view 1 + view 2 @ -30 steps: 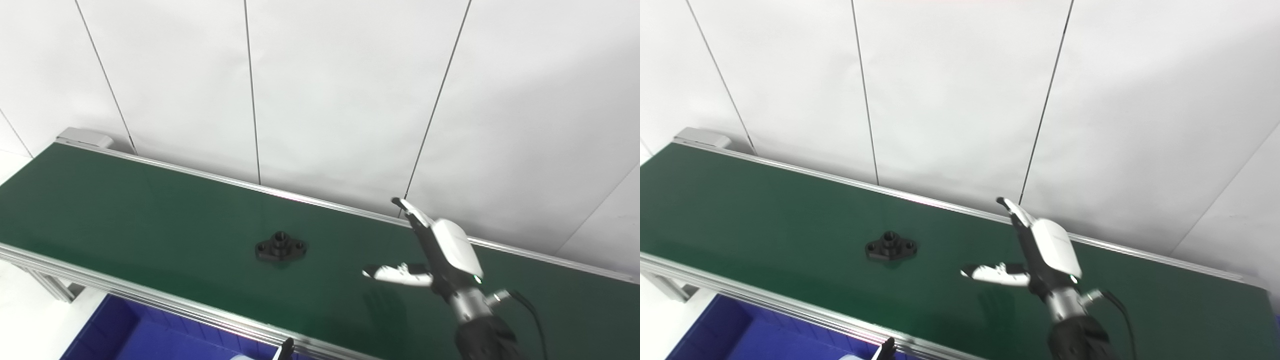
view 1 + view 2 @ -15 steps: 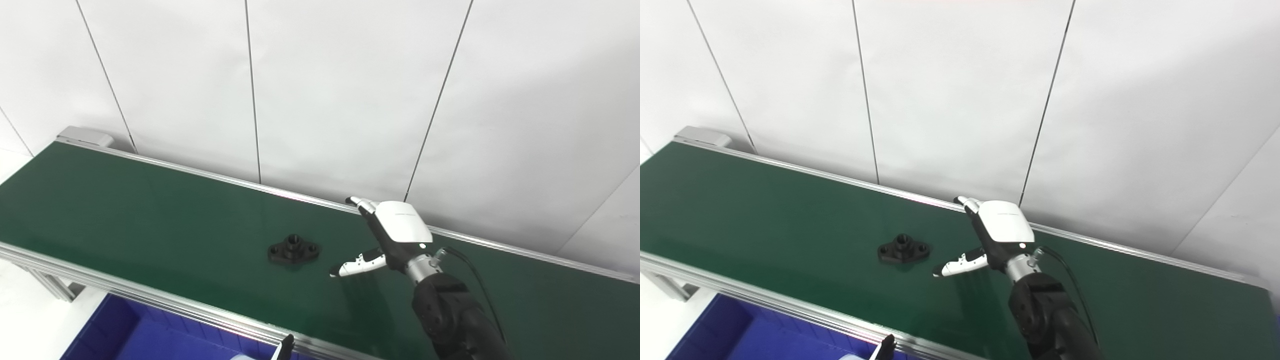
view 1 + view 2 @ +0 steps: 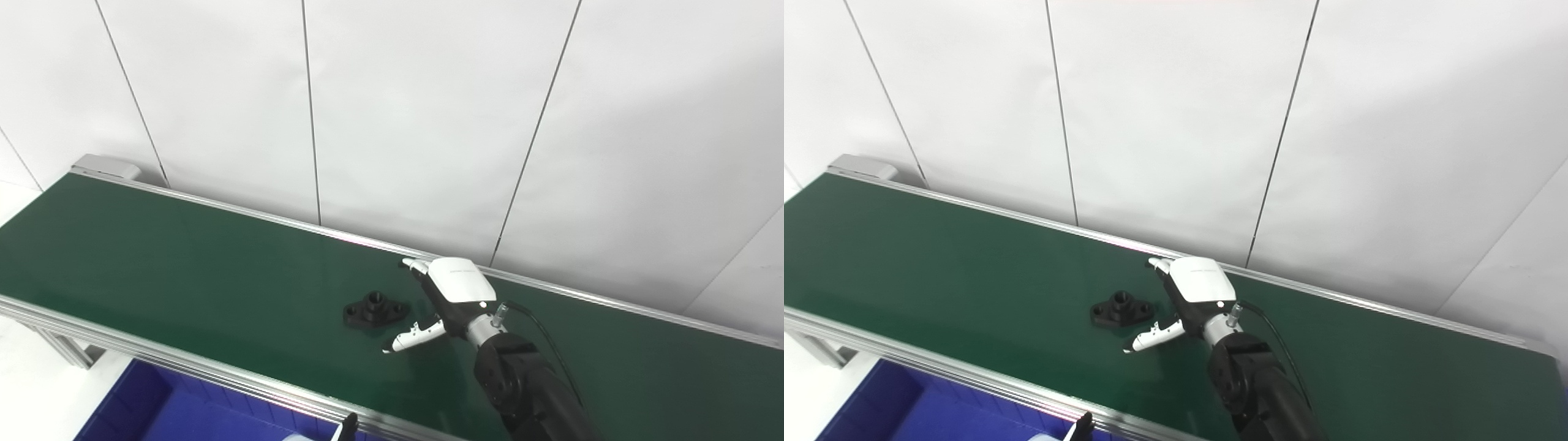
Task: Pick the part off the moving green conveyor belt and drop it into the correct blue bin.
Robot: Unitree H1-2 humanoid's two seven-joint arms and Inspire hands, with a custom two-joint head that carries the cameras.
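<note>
A black flanged part (image 3: 375, 308) lies flat on the green conveyor belt (image 3: 184, 263), near the middle. My right hand (image 3: 447, 294) is low over the belt just to the right of the part, open, with its fingers (image 3: 415, 267) behind and its thumb (image 3: 411, 337) in front of the part's right end. It holds nothing. The part also shows in the right eye view (image 3: 1121, 309), with the right hand (image 3: 1193, 293) close beside it. Only the tip of my left hand is in view.
A blue bin (image 3: 184, 416) sits below the belt's front rail (image 3: 153, 355) at the bottom left. The black and white tip of my left hand pokes up at the bottom edge. A white panelled wall stands behind the belt.
The part has ridden the belt to the right. My right hand has moved left and down toward it, from well to its right to right beside it, still open.
</note>
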